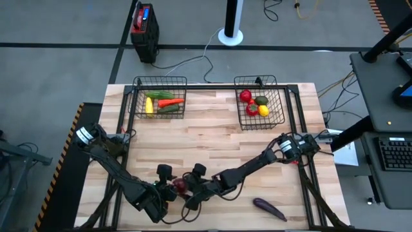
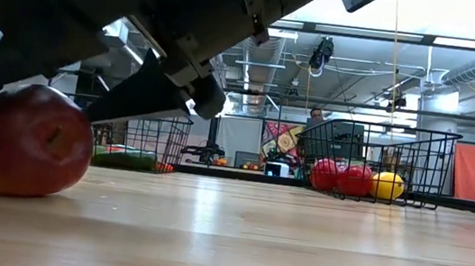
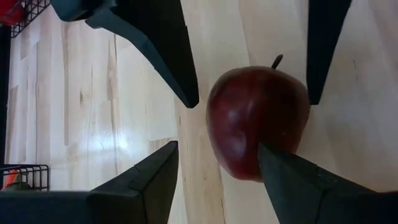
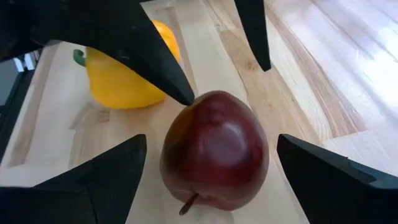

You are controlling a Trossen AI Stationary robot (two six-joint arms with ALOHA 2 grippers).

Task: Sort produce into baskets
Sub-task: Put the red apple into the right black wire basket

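A dark red apple point(image 1: 181, 186) lies on its side on the wooden table near the near edge; it also shows in the low view point(image 2: 23, 139). My right gripper point(image 4: 211, 138) is open, with one finger on either side of the apple point(image 4: 214, 149) and a gap on each side. My left gripper point(image 3: 217, 146) is open and comes at the apple point(image 3: 258, 121) from the opposite side. A yellow pepper point(image 4: 124, 74) lies just left of the apple. The two black wire baskets point(image 1: 159, 98) point(image 1: 261, 103) stand at the far edge with produce inside. My left gripper touches the apple with the tip of one open finger point(image 3: 277, 168), which lies against the apple's rounded side point(image 3: 252, 155), away from its stem. That fingertip also shows on the apple in the right wrist view point(image 4: 186, 99). The other finger stands free. The apple rests on the table.
A purple eggplant point(image 1: 269, 207) lies on the table near the near right corner. The left basket holds yellow, orange and green pieces; the right basket holds red, green and yellow ones point(image 2: 354, 179). Bare wood lies between the baskets and the arms. People show in the room beyond.
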